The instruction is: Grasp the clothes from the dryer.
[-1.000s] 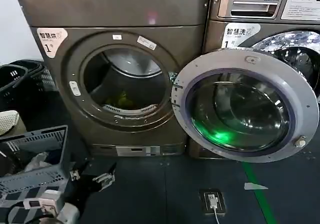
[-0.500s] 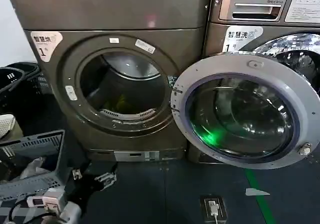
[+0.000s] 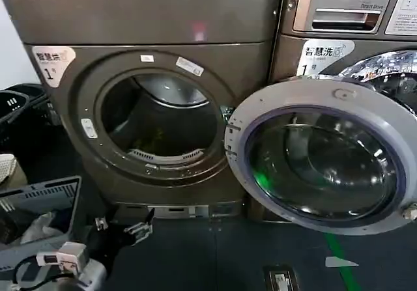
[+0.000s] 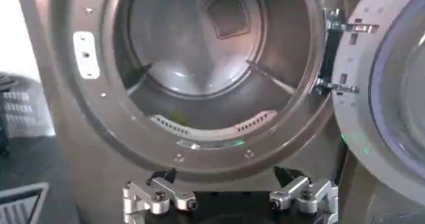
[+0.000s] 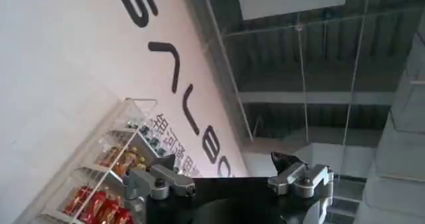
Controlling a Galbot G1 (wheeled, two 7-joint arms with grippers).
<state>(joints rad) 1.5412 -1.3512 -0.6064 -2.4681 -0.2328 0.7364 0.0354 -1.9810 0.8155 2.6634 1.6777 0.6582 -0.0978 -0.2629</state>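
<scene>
Far left: grey basket [image 3: 39, 203] on the floor with a white cloth [image 3: 36, 227] in it, not the target.

Left gripper [image 3: 124, 229] low on the floor side in front of the dryer [image 3: 150, 17], below the porthole rim, well short of the opening. In the left wrist view the left gripper's fingers are spread wide, nothing between them, and it looks straight into the drum.

Clothes [image 3: 155, 135]: a small yellow-green scrap at the bottom of the drum, just behind the perforated lint grille [image 3: 166, 155]. Mostly hidden by the lower rim; left wrist view barely shows it.

Door [image 3: 322, 154] swung fully open to the right, covering the LG machine [image 3: 345, 4] beside it.

Right gripper [image 5: 229, 179]: released too, fingers apart and empty, aimed at wall and ceiling. Parked, not involved.

Risks, as I read it:
- Approach too low and the fingers clip the lower rim or grille instead of clearing it.
- Target is small, limp and half occluded, so closing on air or on the drum wall is likely.
- Reaching wide right could knock the door hinge [image 4: 332, 52].
</scene>
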